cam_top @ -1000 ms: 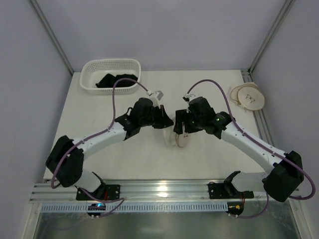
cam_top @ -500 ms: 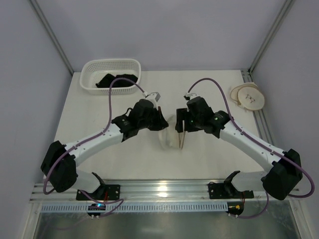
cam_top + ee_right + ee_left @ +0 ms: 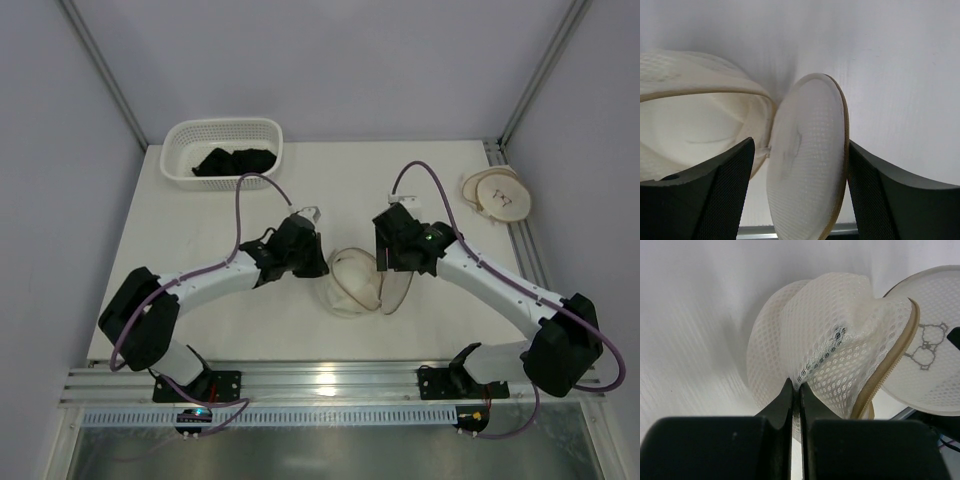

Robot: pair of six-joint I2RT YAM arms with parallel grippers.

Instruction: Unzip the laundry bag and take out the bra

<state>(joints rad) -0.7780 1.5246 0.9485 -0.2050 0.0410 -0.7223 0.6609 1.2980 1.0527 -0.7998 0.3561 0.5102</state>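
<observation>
The left gripper (image 3: 795, 386) is clamped on the mesh of the laundry bag (image 3: 835, 335). The right gripper (image 3: 799, 150) stands apart, with the bag's unzipped lid (image 3: 812, 120) upright between its fingers.

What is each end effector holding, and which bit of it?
Left end effector: shut on the laundry bag, pinching its mesh side wall. Right end effector: jaws wide around the bag's round lid; a real grip cannot be told.

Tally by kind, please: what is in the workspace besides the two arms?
Mesh laundry bags: 2 (the laundry bag mid-table, another bag far right)
Lattice basket: 1
Black cloth pile: 1
Total: 4
</observation>
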